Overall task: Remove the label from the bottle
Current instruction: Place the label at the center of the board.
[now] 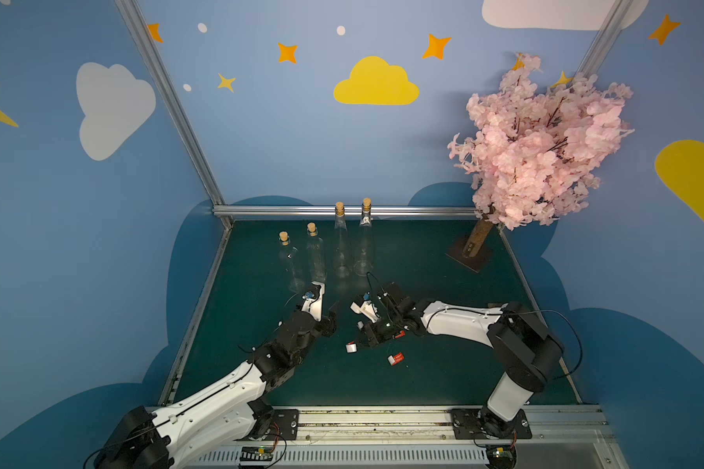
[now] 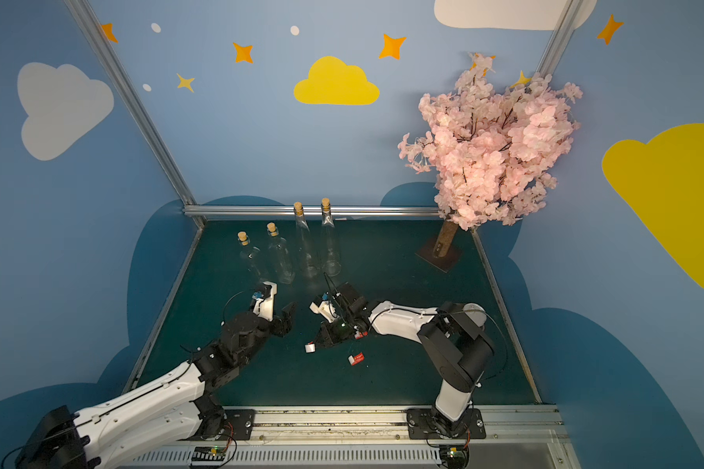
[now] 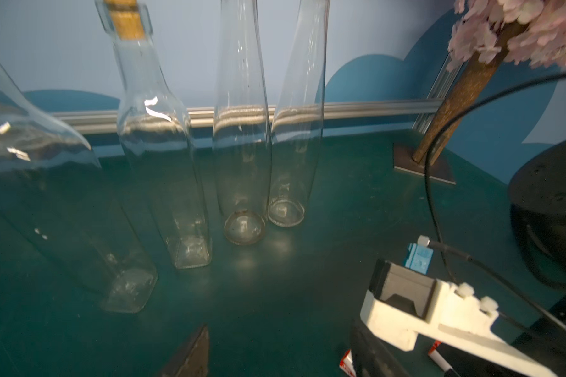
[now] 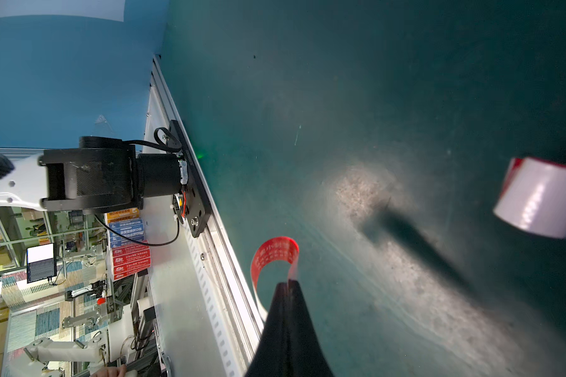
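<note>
One green table (image 1: pixel 444 377) carried all of your work. At its far right corner stood the blossom tree (image 1: pixel 537 142), well apart from both arms. Four corked glass bottles (image 1: pixel 341 247) stood upright in a row toward the far left, and I found no label on any of them.

Your left gripper (image 1: pixel 332 320) hung on the near side of that row, jaws apart and empty. Your right gripper (image 4: pixel 288 289) was pinched tight on the red label (image 4: pixel 275 253). That label was off the glass, its strip looping out from the tips.

In my judgement the coming move was a release, and it fell to the right arm alone, its tips angled down near the table's middle. A white curl (image 1: pixel 351 348) and a red-and-white curl (image 1: pixel 396 359) lay just beside that spot. Nothing else obstructed it.
</note>
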Available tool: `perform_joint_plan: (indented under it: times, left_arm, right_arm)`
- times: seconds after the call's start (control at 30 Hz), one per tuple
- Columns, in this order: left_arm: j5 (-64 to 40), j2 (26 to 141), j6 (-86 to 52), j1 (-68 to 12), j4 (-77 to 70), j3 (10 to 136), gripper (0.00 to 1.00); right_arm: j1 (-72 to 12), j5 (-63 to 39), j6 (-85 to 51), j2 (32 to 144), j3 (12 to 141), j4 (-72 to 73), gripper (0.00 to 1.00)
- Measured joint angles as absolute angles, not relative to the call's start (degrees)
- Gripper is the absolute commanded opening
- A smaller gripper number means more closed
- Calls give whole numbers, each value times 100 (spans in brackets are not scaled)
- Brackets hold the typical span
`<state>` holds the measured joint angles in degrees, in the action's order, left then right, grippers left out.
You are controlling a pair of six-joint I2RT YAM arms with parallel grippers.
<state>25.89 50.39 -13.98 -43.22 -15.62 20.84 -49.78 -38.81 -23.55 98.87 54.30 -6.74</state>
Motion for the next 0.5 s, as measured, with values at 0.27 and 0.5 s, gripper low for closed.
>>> perform_joint_plan:
  times: [0.27, 0.5]
  left_arm:
    - [2718, 4893, -1822, -4390, -1391, 1841, 67]
    - [3070, 4665, -2049, -4381, -1181, 1553, 68]
  right_arm:
    - [-5052, -3583, -2346, 10033, 5537, -873, 0]
    - [-5155, -3208, -2281, 10101, 5828, -1282, 0]
